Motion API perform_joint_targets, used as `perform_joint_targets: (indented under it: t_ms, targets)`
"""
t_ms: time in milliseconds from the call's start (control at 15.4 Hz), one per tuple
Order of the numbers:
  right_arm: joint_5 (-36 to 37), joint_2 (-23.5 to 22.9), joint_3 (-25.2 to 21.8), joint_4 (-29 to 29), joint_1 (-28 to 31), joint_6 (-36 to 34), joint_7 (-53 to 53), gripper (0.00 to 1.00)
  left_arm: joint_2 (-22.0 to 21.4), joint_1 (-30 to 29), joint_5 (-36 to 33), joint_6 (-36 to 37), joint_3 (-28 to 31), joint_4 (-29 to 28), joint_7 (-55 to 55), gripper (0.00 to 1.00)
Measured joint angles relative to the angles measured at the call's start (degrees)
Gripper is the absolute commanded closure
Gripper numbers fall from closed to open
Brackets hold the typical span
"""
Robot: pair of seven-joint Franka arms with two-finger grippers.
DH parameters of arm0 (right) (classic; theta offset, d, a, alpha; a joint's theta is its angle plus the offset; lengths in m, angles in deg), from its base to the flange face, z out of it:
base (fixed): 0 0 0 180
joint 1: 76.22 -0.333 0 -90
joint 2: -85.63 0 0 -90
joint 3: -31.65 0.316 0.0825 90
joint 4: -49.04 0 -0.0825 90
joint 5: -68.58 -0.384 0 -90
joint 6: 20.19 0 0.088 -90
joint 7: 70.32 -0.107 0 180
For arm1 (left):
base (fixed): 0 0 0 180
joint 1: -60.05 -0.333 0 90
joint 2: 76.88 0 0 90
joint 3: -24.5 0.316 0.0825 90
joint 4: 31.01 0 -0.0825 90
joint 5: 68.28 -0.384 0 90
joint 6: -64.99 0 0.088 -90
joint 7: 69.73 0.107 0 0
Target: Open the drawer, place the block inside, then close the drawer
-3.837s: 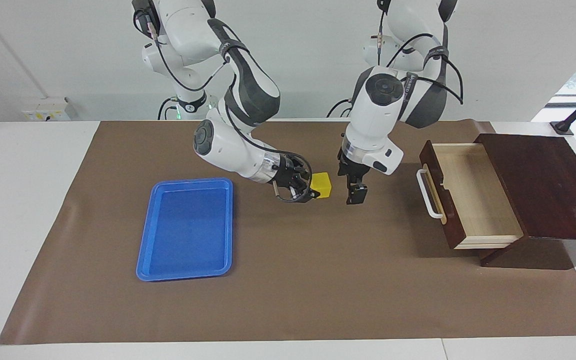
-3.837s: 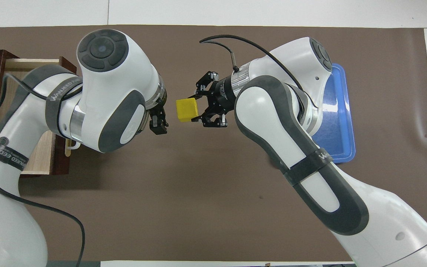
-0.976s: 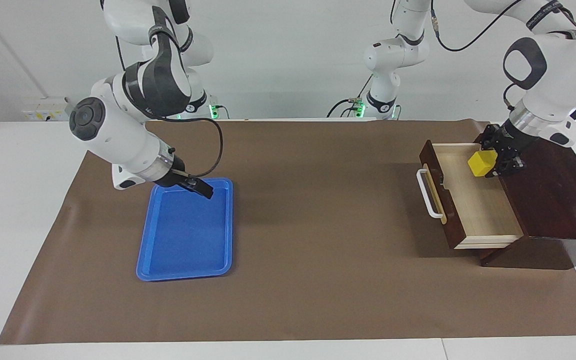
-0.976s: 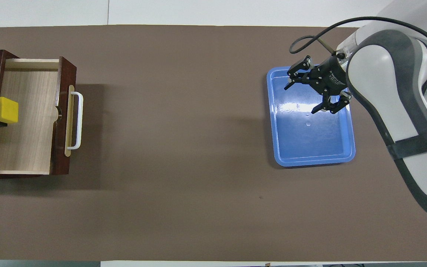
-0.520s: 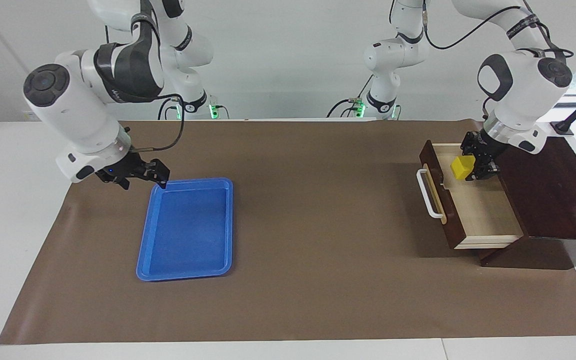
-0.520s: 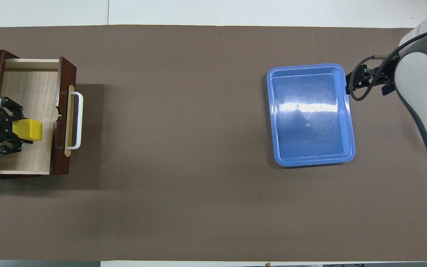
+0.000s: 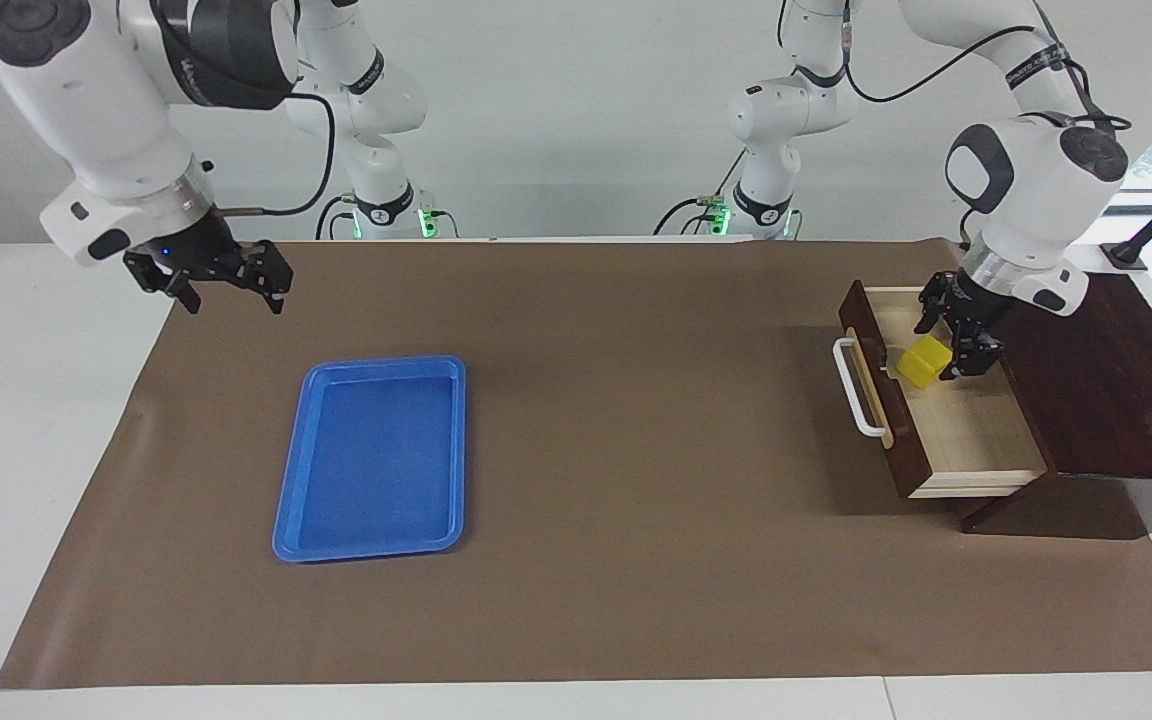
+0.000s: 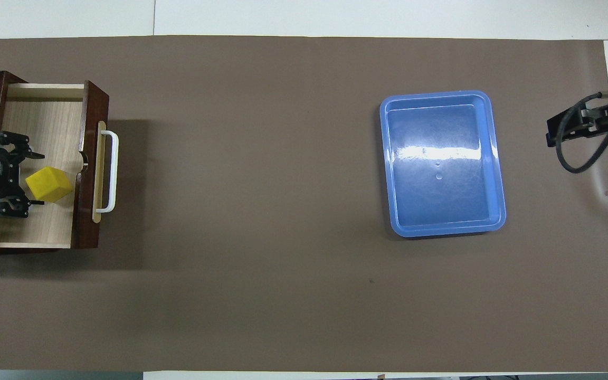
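Note:
The dark brown box [image 7: 1096, 370] stands at the left arm's end of the table, its drawer [image 7: 976, 430] pulled open, the white handle [image 7: 851, 390] toward the table's middle. The yellow block [image 7: 924, 360] lies askew inside the drawer [image 8: 40, 116], close to the drawer's front panel; it also shows in the overhead view [image 8: 49, 183]. My left gripper [image 7: 944, 345] is open over the drawer, fingers spread just beside the block, no longer gripping it; it shows in the overhead view too [image 8: 30, 179]. My right gripper [image 7: 226, 278] is open and empty, raised over the mat's edge at the right arm's end.
A blue plastic tray [image 7: 376, 460] lies empty on the brown mat [image 7: 636, 500] toward the right arm's end; it also shows in the overhead view [image 8: 441, 163]. The white table [image 7: 36, 400] borders the mat.
The right gripper handed the block to the left gripper. The left carried it over the drawer, lowered it and let go. The right gripper drew back off the tray toward its own end.

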Motion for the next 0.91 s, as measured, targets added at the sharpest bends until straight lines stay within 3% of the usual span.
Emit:
perform_joint_targets:
  t_ms: [130, 260, 455, 585, 911]
  targets:
    - [0.03, 1.95, 0.07, -0.64, 0.71, -1.51, 0.52, 0.00, 1.96, 3.05, -0.36, 4.99, -0.37, 6.93, -5.26, 0.00]
    - [0.03, 3.04, 0.60, -3.15, 2.33, -0.63, 1.92, 0.00, 3.69, 8.06, -2.62, 6.22, -0.72, 9.14, -13.63, 0.00]
    - [0.01, 4.26, 1.07, -9.63, 3.20, 5.02, 2.25, 0.00, 5.75, 13.01, -5.97, 2.33, -1.11, 5.12, -22.19, 0.00]
    - [-0.40, 4.46, 1.13, -12.07, 3.22, 6.98, 2.24, 0.00, 6.45, 13.23, -7.21, -1.62, -0.90, 1.65, -23.19, 0.00]
    - [-1.44, 4.87, 1.13, -11.49, 3.32, 6.27, 2.24, 0.00, 6.43, 10.19, -8.83, -3.61, -0.48, 0.70, -17.82, 0.00]
